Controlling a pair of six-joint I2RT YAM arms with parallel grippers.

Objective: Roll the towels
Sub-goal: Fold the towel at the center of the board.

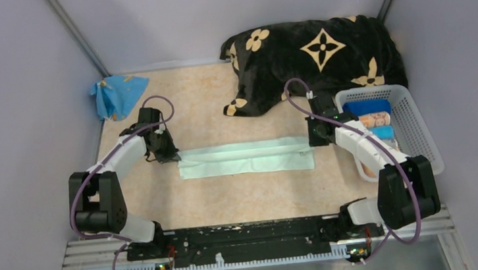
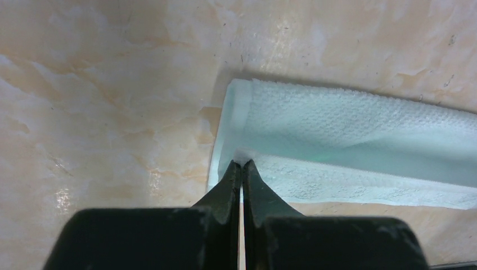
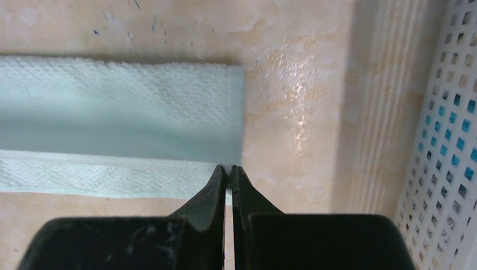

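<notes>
Evidently mid-fold: the mint green towel (image 1: 245, 157) lies as a long narrow strip across the middle of the counter (image 1: 221, 110), running left to right, with an arm at each end. The left gripper (image 1: 174, 157) has its fingers (image 2: 228, 185) pressed together on the cloth at the strip's left end, at the line where one layer laps over another. The right gripper (image 1: 312, 142) has its fingers (image 3: 216, 185) pinched the same way at the right end, with a sliver of pale cloth showing between the tips.

Other finished rolls (image 1: 375, 120) sit in the white basket (image 1: 371, 91) at the right of the frame. A blue cloth (image 1: 116, 94) waits in the upper-left corner, and a black flowered blanket (image 1: 321, 54) is heaped at the top.

This looks like the narrowing fold that comes before rolling. To do it well, both ends should rise together and to the same height, so the strip stays taut and does not sag in the middle. Each pinch wants only the upper layer, or the layer beneath will drag along. The carried edge should land parallel to the long side, and both arms should let go together. A crooked strip would roll into a cone. The right arm works just beside the basket and needs to keep off its wall.
</notes>
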